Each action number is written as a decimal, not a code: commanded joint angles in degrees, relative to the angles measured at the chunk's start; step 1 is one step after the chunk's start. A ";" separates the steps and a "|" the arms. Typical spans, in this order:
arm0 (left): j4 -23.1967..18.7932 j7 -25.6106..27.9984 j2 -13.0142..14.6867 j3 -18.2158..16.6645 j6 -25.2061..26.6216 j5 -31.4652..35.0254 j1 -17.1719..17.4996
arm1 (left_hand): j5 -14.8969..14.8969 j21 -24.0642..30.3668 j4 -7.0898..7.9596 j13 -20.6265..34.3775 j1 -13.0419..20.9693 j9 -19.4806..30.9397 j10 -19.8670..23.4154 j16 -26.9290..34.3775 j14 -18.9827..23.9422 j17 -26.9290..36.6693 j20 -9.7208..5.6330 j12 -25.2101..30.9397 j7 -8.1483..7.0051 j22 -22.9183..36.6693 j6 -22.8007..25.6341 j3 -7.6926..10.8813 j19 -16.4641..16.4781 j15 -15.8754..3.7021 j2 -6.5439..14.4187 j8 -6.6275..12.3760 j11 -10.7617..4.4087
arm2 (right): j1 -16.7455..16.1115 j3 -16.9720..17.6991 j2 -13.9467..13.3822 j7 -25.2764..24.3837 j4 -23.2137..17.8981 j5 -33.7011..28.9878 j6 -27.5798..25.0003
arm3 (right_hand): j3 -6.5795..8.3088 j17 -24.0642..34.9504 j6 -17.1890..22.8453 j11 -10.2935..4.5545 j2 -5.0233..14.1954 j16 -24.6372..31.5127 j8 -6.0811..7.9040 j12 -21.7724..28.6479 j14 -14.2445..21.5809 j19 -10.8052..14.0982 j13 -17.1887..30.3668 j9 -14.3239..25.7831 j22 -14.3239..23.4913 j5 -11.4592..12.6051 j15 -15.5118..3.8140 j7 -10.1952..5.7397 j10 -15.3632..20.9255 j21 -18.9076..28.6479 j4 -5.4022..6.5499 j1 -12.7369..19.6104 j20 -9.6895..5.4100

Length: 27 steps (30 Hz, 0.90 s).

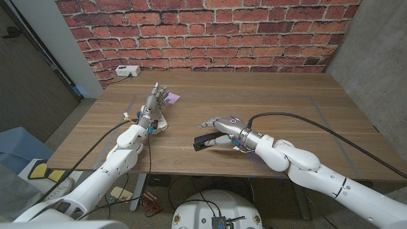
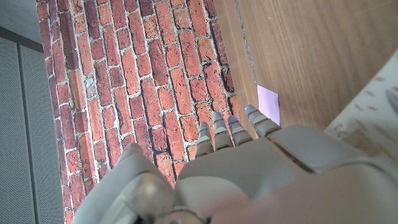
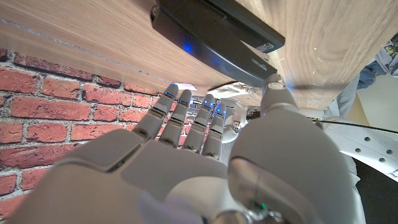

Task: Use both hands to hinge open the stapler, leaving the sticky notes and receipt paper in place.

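Black stapler (image 1: 205,142): on wooden table (image 1: 286,108), near front edge, at right hand (image 1: 222,130); fingers spread, thumb touching stapler, grip can't tell. Left hand (image 1: 152,105): fingers straight, close together, holding nothing, over receipt paper (image 1: 159,122), w/ purple sticky notes (image 1: 172,97) just beyond fingertips.

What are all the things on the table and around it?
stapler: one, black, near the table's front middle, at the right hand's fingers
sticky notes: one pad, pale purple, far left part of the table
receipt paper: one sheet, white, under the left hand
box: one, white, back left edge of the table
table: one, brown wood
wall: red brick, behind the table
left hand: grey, above the receipt paper
right hand: grey, beside the stapler
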 commanded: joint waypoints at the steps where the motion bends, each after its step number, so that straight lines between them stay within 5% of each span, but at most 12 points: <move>1: -0.11 0.02 0.07 0.19 0.23 0.09 0.14 | 0.40 -0.07 -0.06 0.32 -0.01 0.15 0.60 0.03 0.39 0.12 0.14 0.21 -0.02 0.21 0.62 -0.19 0.48 0.10 0.13 0.10 0.05 | 0.85 -1.26 0.07 1.98 0.13 -2.31 -0.81 | 0.31 0.20 0.73 -0.06 0.17 0.41 0.26 0.62 0.64 0.49 0.19 0.26 0.13 -0.22 -9.89 -0.03 0.52 0.13 -0.05 0.87 0.17; 27: -0.62 0.20 0.72 0.02 0.98 0.04 0.32 | 0.43 -0.15 -0.13 0.34 -0.02 0.15 0.65 -0.08 0.32 0.12 0.11 0.09 -0.08 0.21 0.54 -0.19 0.32 0.14 0.22 -0.03 0.04 | 3.45 -4.23 1.77 6.88 1.14 -5.65 -2.29 | 0.20 3.39 5.28 -0.86 2.22 4.92 1.15 2.32 6.32 4.37 1.90 0.37 0.45 -1.07 -10.40 -1.12 4.66 1.21 -0.22 3.72 1.45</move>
